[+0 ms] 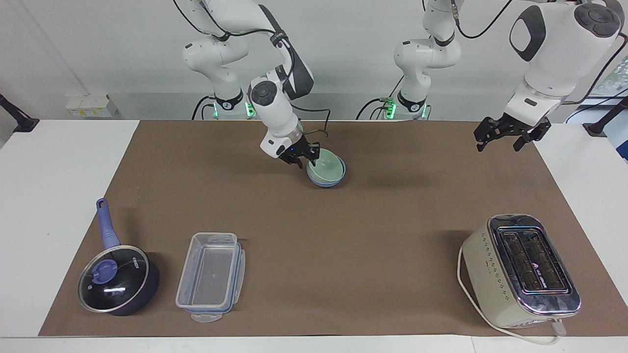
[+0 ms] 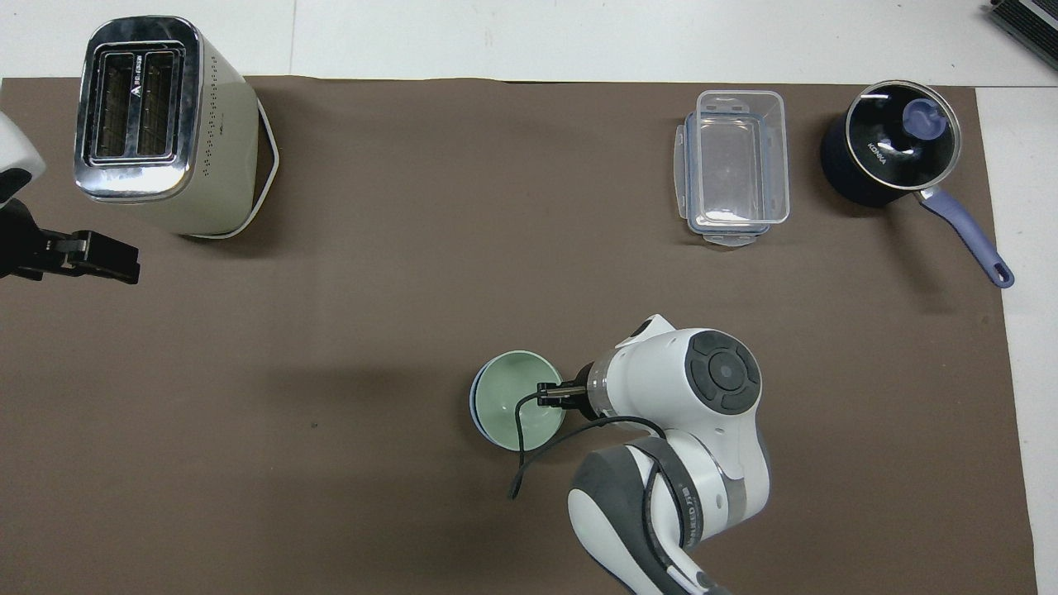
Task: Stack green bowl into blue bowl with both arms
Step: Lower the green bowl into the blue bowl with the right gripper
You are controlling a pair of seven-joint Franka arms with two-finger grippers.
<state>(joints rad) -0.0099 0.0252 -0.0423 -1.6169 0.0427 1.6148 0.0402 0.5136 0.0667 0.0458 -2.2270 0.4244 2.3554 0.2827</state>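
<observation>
Green bowl (image 1: 326,166) sits nested in blue bowl (image 1: 327,180), mid-mat near robots, so stack looks done. Right gripper (image 1: 305,159) at green bowl's rim, fingers parted, seemingly letting go. Left gripper (image 1: 505,133) waits open over mat edge at its own end. Count: two bowls, two arms.

Open brown mat fills the middle of the desk (image 1: 29,206), leaving a wide clear lane. Along the edge farthest from the robots, a toaster (image 1: 520,268) blocks the corner at the left arm's end; a clear plastic container (image 1: 211,275) and a lidded saucepan (image 1: 117,279) block the right arm's end. Near the robots' edge, the stacked green bowl (image 1: 326,166) and blue bowl (image 1: 327,181) sit with the right tool (image 1: 305,158) at their rim. The left tool (image 1: 508,133) hangs over the mat's edge at its own end.
</observation>
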